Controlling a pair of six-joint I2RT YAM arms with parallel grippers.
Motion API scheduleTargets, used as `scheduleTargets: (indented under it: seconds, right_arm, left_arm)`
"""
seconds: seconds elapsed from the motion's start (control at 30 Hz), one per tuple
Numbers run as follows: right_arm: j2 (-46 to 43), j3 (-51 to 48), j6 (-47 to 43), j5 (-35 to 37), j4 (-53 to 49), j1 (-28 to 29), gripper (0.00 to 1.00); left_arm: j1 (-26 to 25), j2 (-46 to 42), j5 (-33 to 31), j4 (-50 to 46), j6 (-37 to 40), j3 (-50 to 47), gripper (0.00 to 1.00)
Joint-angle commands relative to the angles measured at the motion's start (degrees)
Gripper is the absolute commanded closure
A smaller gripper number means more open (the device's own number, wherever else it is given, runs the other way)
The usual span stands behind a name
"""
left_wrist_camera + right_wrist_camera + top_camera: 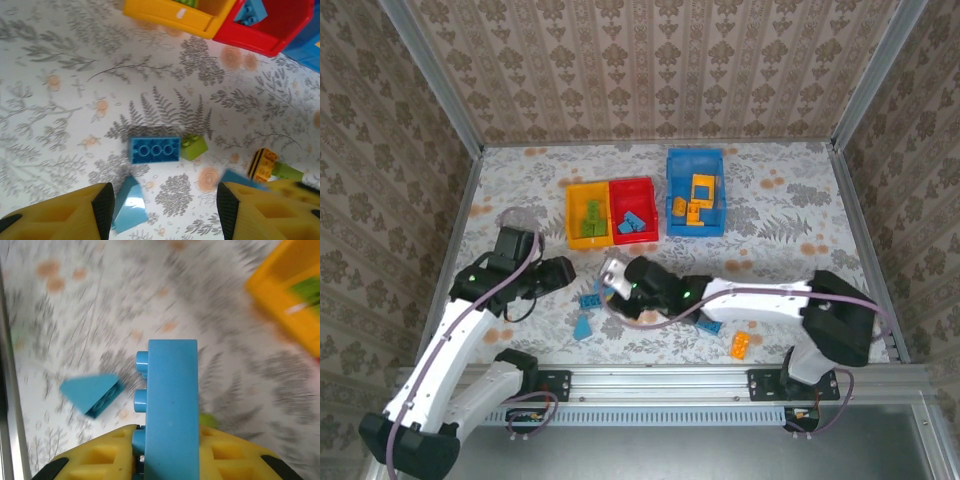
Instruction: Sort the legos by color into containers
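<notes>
1. the right gripper (167, 445) has its jaws pinching a held blue brick (172, 385), which stands upright with its studs facing left in the wrist view.
2. the left gripper (165, 205) has its jaws spread apart above the floral table (60, 100).
3. ahead of it a loose blue brick (154, 150) lies just beside a small green brick (193, 147), with a blue wedge (129, 205) near.
4. the yellow bin (572, 215) holds green pieces, the red bin (633, 186) blue ones, and the blue bin (696, 157) orange ones.
5. an orange brick (741, 345) lies near the right arm's base.
</notes>
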Motion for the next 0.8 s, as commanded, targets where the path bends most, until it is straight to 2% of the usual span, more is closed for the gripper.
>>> scheduleTargets:
  seconds: [0.0, 0.13, 0.37, 0.53, 0.77]
  right_arm:
    - [-2.2, -1.0, 7.6, 3.1, -1.7, -6.5, 0.78]
    - [2.8, 5.0, 13.9, 2.9, -2.7, -12.6, 0.78]
    - [18.0, 25.6, 22.2, 3.0, -13.4, -18.6, 0.80]
    - [26.8, 36.9, 26.2, 2.7, -21.5, -20.9, 0.79]
    - [35.0, 45.8, 27.2, 1.6, -24.4, -21.7, 0.76]
  left_arm:
    - [-2.5, 3.2, 0.6, 7.4, -0.3, 3.2, 0.41]
    - [-6.4, 8.2, -1.0, 12.2, 0.5, 5.5, 0.41]
    - [-9.2, 14.6, -2.4, 15.6, 2.2, 8.7, 0.41]
    - [-9.8, 15.6, -2.8, 16.8, 3.7, 9.2, 0.42]
    - [-10.8, 16.1, -3.8, 18.5, 5.3, 9.5, 0.42]
